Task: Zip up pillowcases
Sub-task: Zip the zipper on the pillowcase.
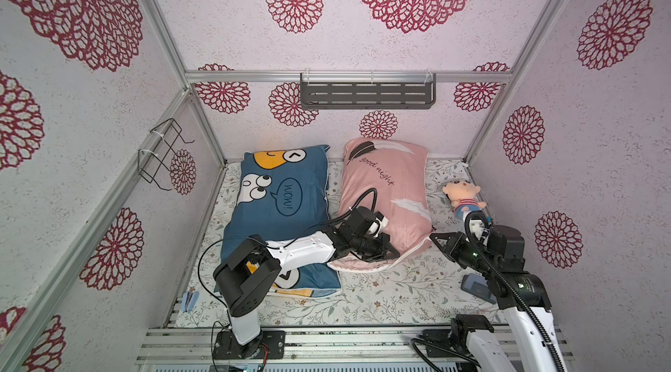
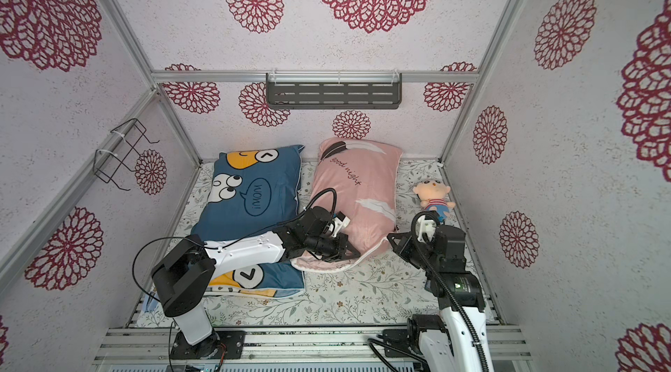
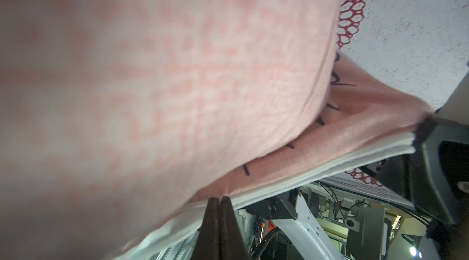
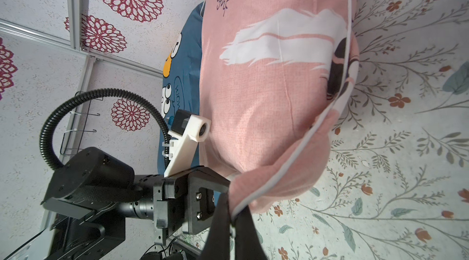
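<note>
The pink pillowcase (image 1: 385, 185) with "good night" script lies on the floral sheet, right of the blue cartoon pillowcase (image 1: 276, 203). My left gripper (image 1: 394, 253) is at the pink one's near end. In the left wrist view the left gripper (image 3: 219, 198) is shut, pinching the white-piped edge (image 3: 317, 167). My right gripper (image 1: 434, 237) is shut on the near right corner of the same pillowcase. In the right wrist view the right gripper (image 4: 234, 210) has the piped edge (image 4: 291, 154) clamped between its dark fingers. The edge is stretched between both grippers. No zipper pull shows.
A small plush doll (image 1: 461, 196) sits near the right wall. On the sheet (image 1: 381, 290) lie a blue flat object (image 1: 477, 288) by the right arm and a small blue item (image 1: 188, 301) at the near left. A grey shelf (image 1: 366, 94) and a wire rack (image 1: 163, 156) hang on the walls.
</note>
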Available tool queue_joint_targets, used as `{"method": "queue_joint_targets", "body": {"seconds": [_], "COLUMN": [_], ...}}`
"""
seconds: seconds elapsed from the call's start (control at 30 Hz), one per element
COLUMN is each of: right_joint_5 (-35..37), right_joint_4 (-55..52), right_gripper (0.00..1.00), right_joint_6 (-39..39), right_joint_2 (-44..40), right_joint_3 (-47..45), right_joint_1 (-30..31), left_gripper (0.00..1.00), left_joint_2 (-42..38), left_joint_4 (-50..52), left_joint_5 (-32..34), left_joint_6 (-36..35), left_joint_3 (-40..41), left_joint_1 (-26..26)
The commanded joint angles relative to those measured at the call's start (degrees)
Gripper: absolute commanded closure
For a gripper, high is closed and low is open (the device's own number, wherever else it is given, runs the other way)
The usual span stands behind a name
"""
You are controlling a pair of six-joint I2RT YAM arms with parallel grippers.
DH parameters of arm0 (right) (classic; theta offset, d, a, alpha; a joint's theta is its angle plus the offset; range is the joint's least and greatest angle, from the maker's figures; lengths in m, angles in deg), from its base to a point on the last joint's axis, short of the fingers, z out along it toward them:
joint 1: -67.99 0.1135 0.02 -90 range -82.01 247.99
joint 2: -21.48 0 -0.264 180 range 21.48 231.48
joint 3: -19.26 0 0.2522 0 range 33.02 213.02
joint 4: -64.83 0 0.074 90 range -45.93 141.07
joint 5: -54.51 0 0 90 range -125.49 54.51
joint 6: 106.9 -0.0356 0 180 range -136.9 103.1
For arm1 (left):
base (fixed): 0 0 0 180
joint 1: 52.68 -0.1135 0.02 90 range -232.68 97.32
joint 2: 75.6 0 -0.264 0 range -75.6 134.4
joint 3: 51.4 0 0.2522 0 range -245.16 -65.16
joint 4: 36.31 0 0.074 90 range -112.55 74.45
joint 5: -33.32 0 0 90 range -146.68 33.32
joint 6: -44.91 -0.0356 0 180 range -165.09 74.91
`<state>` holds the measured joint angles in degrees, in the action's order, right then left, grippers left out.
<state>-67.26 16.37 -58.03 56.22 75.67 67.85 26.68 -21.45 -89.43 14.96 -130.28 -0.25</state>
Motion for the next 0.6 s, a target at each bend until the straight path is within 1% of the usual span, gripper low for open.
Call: {"method": "queue_joint_targets", "body": {"seconds": [0.0,0.2,0.43,0.5,0.57], "right_joint_5": [1.7,2.6,5.1,5.1,4.7], "right_joint_4": [3.0,2.8,2.7,3.5,3.5], "right_gripper": [1.00,1.00,1.00,1.00,1.00], "right_joint_6": [0.1,0.1,0.4,0.4,0.5], "right_joint_2": [-0.8,-1.0,-0.9,-0.5,0.3], "right_joint_3": [3.5,4.2,6.6,7.2,7.4], "right_joint_1": [-0.5,-0.6,-0.6,-0.6,-0.6], "left_gripper": [1.00,1.00,1.00,1.00,1.00], "left_joint_2": [-2.3,-4.4,-5.2,-5.8,-6.1], "left_joint_4": [10.3,20.0,26.0,25.5,23.5], "left_joint_5": [5.7,13.2,18.6,18.5,17.6], "left_joint_6": [-5.7,-10.5,-13.6,-14.2,-13.0], "left_joint_3": [-0.6,-0.7,-0.3,0.0,0.4], "left_joint_1": [0.7,0.7,0.8,0.7,0.7]}}
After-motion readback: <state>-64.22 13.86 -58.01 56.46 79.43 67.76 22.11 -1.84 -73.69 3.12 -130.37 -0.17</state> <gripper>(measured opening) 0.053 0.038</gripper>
